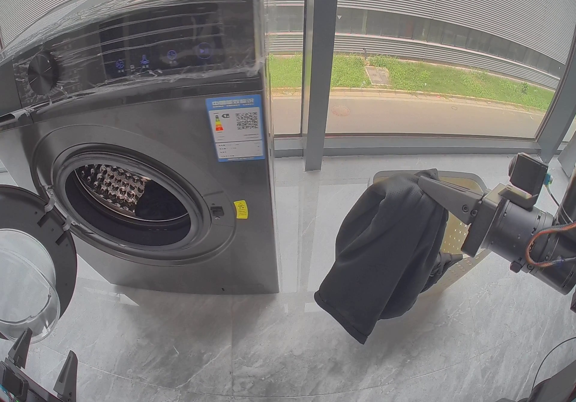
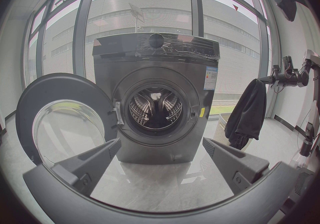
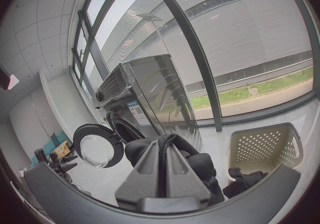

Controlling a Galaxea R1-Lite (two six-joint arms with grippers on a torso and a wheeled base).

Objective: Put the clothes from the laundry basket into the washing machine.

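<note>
In the head view, my right hand [image 1: 427, 182] is clamped on a dark, soft garment [image 1: 384, 253]. It hangs in limp folds above the glossy marbled floor [image 1: 240, 349], in front of the cream plastic laundry basket [image 1: 465, 229] at the floor's window edge. The washing machine [image 1: 180, 193], grey metal with clear film wrapped over its panel, stands to my left. Its round glass door [image 1: 24, 277] is wide open, baring the dimpled steel drum [image 1: 129, 199]. My left hand [image 1: 49, 344] sits low by the door, fingers spread, holding nothing. The left wrist view looks straight into the drum and adds its shiny curved ribs. The right wrist view adds the basket's star-punched walls, its cut-out handle and dark cloth hanging at its near rim.
</note>
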